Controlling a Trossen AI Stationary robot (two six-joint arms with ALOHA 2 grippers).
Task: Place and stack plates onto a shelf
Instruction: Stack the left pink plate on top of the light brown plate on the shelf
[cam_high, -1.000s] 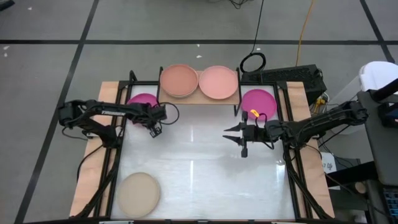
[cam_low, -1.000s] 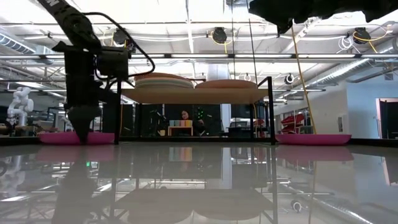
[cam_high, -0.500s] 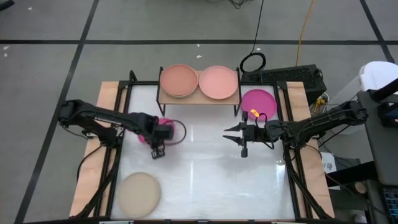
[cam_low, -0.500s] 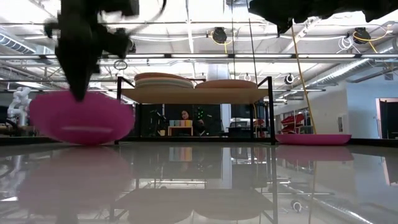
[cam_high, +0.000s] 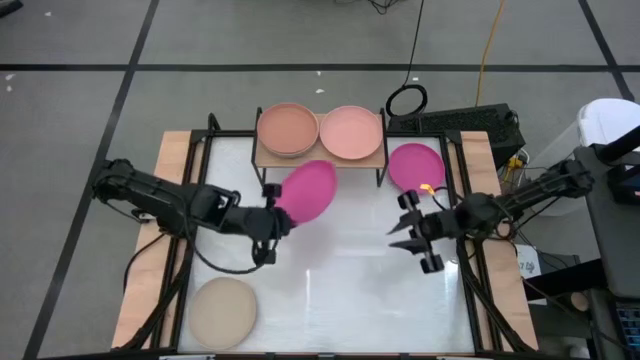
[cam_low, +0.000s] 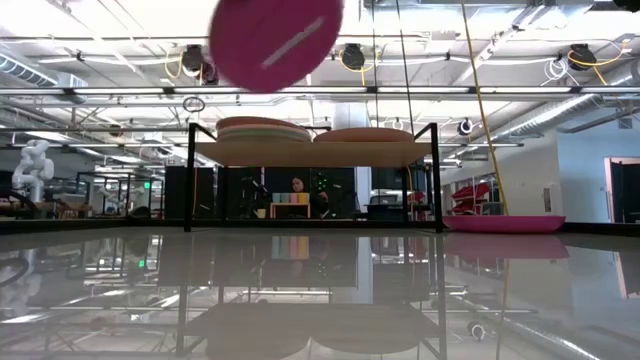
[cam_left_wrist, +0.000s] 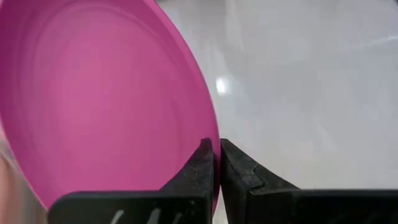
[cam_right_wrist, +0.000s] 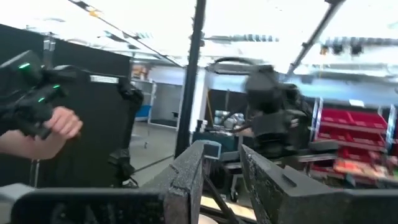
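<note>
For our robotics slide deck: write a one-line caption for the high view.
Left gripper lifts a magenta plate toward the shelf; right gripper waits beside a second magenta plate.

Two dark jointed arms trail looping black cables along their links.

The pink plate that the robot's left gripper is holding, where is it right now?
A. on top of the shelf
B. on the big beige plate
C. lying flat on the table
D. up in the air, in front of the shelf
D: the left gripper pinches the rim of the magenta plate, and the low view shows it lifted and tilted, higher than the shelf top, touching nothing else.
</note>
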